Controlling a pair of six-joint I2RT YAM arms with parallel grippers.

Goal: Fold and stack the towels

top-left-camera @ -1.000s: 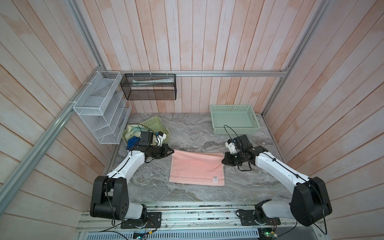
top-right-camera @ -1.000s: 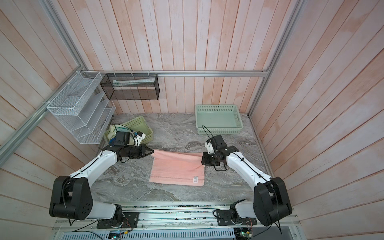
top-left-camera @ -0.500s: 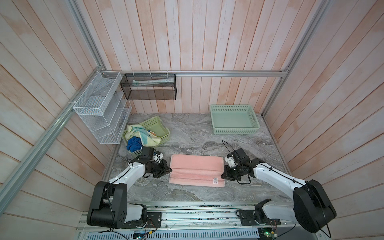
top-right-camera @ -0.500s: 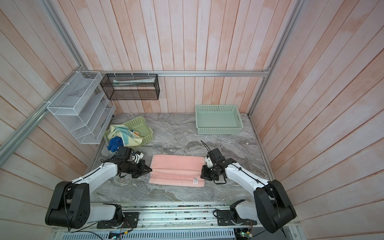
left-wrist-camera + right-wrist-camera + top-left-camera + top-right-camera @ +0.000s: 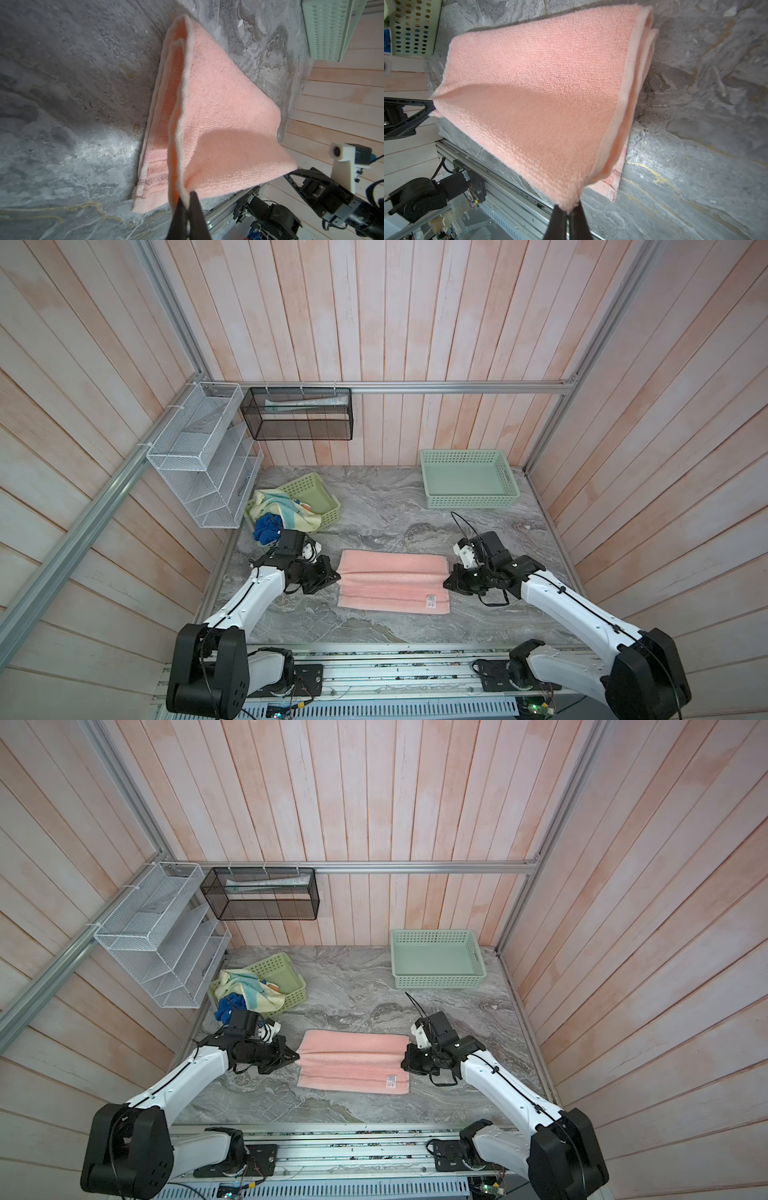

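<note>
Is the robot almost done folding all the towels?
No, barely begun. None is finished or stacked. The left end effector and right end effector pinch the pink towel, half-folded on the table. The yellow towel and blue towel lie bunched at the lime basket, waiting.

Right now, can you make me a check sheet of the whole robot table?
Surface: marble table, no spills seen.
Job's things: pink towel half folded, top layer lifted at both ends; yellow towel and blue towel bunched at left basket.
Clutter: right basket, nothing seen inside.
Grippers: left gripper and right gripper each shut on a pink towel corner.
Cables: black cable loops above right wrist.
Surroundings: wooden walls, white rack, black rack.
</note>
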